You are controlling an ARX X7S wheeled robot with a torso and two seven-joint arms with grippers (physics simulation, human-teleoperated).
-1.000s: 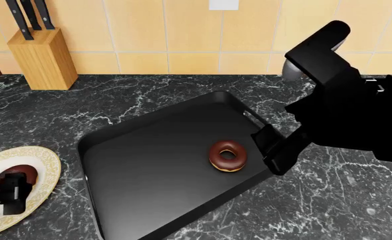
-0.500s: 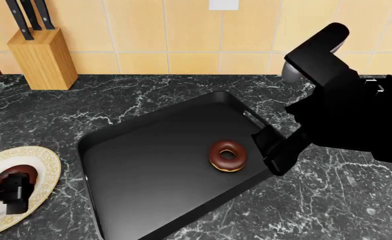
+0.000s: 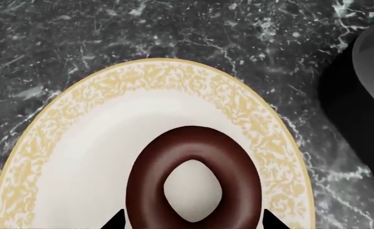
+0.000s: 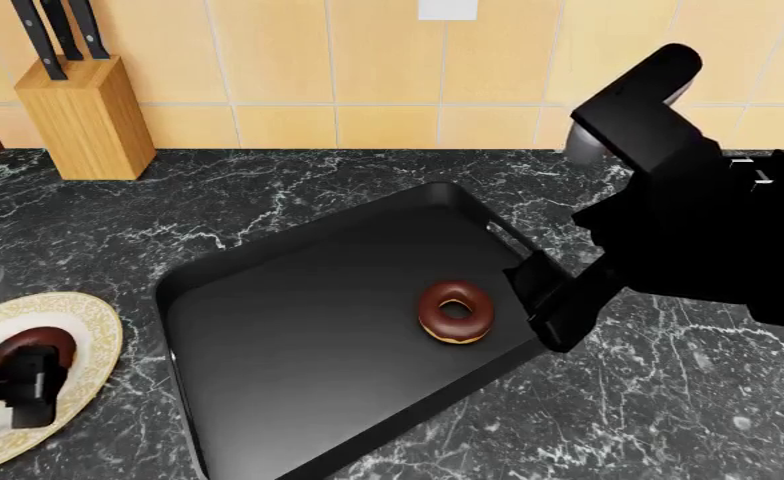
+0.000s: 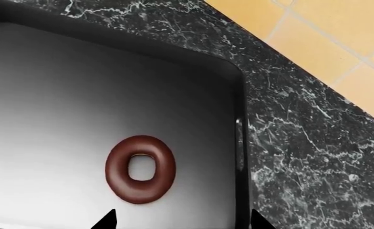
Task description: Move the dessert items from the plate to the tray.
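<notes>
Head view: donut (image 4: 455, 312) near tray (image 4: 272, 260) edge.

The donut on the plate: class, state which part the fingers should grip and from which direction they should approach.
Grip the donut on the plate across its outer ring, coming straight down from above. It lies flat on the plate, hole up, and the left gripper has one fingertip at each side, so opposite outer edges are the reachable surfaces.

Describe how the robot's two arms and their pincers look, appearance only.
Both arms are matte black and blocky, with no visible cables. The right arm is a bulky dark mass with a grey rounded joint near its top and a small white marking; its right pincer is made of flat rectangular black fingers. The left pincer is a boxy black block. In the wrist views, only pointed black fingertips show.
</notes>
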